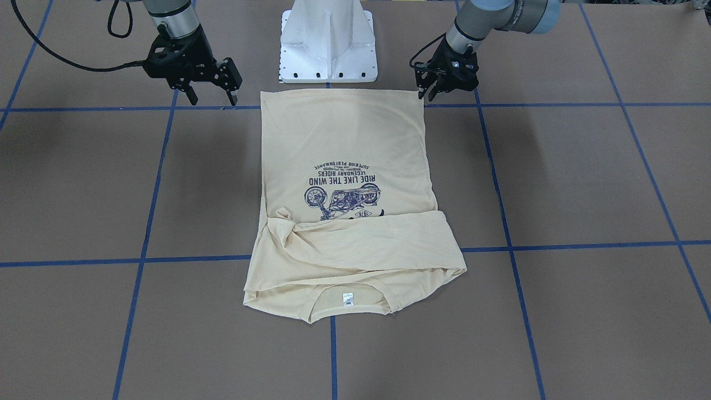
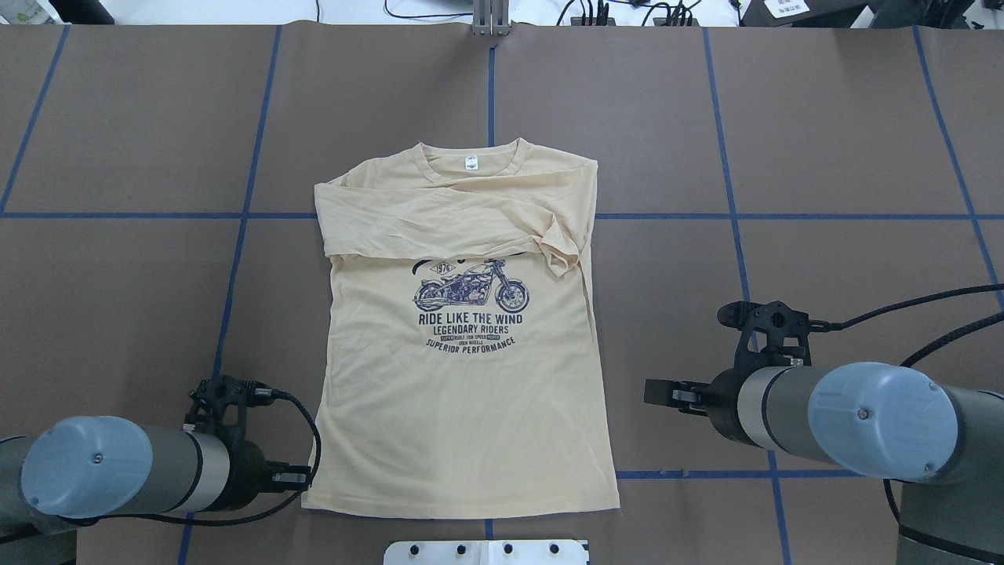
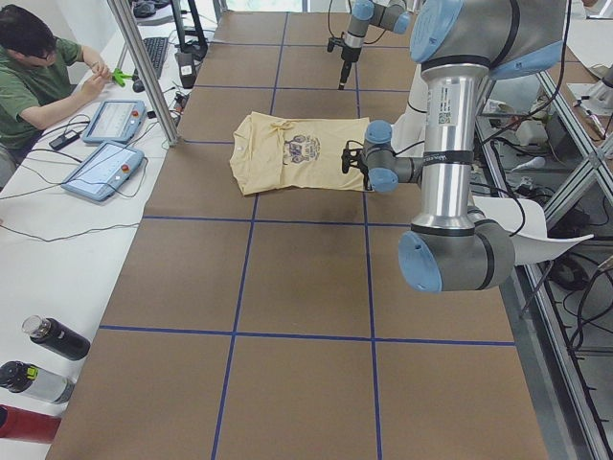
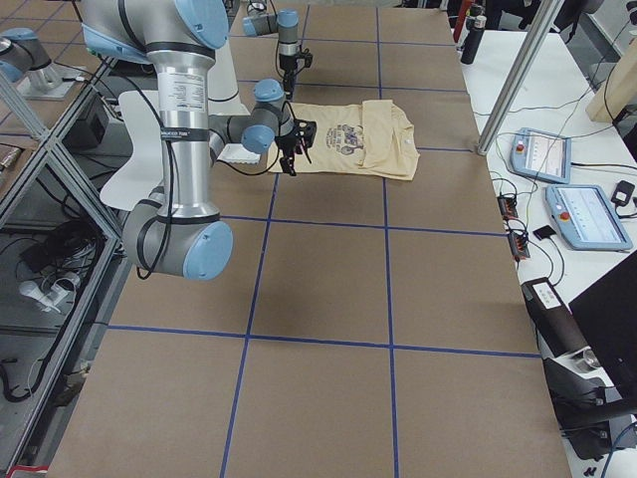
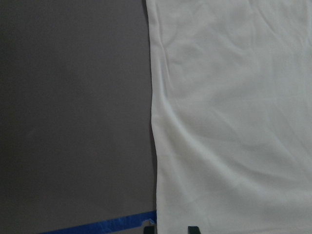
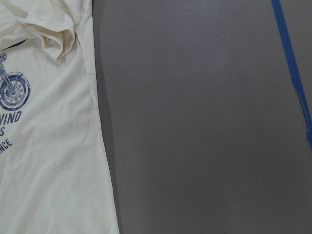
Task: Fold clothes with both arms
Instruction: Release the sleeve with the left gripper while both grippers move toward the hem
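Observation:
The clothes are one cream-yellow T-shirt (image 1: pixel 344 139) (image 2: pixel 463 400) lying flat, print side up, with its hem toward the robot. A sleeve (image 2: pixel 439 224) is folded across the chest above the navy motorcycle print (image 2: pixel 471 302), and the white neck label (image 2: pixel 471 163) shows at the collar. My left gripper (image 1: pixel 425 93) (image 5: pixel 170 228) hovers low at the hem's left corner, open, with the shirt's edge (image 5: pixel 153 146) between its tips. My right gripper (image 1: pixel 212 100) (image 2: pixel 655 392) stands open beside the shirt's right edge (image 6: pixel 97 146), apart from the cloth and holding nothing.
The white base pedestal (image 1: pixel 328 44) stands just behind the hem. Blue tape lines (image 2: pixel 235 259) grid the brown table. A person (image 3: pixel 34 77) sits at a side bench with tablets (image 3: pixel 101 168); bottles (image 3: pixel 53 337) lie there, and a metal post (image 3: pixel 144 67) rises nearby.

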You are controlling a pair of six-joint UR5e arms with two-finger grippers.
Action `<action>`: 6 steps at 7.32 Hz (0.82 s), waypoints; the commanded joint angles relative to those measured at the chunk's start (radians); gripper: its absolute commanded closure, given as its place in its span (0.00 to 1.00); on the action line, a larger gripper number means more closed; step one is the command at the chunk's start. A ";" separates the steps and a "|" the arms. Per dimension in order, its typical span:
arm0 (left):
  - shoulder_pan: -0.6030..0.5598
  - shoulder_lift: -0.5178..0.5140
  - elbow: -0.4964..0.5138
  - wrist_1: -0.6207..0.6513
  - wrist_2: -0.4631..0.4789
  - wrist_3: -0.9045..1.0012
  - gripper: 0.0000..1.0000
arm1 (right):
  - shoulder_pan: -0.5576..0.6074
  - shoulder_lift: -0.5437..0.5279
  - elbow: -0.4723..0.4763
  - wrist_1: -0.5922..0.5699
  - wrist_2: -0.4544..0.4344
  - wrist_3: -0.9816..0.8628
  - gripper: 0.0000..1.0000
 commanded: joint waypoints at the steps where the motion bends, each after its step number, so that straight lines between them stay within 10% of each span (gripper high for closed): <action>1: 0.004 -0.006 0.004 0.000 -0.002 -0.015 0.65 | -0.001 0.000 0.000 0.000 0.001 0.000 0.00; 6: 0.043 -0.016 0.036 -0.001 0.006 -0.042 0.65 | -0.007 0.000 -0.002 -0.002 0.001 0.014 0.00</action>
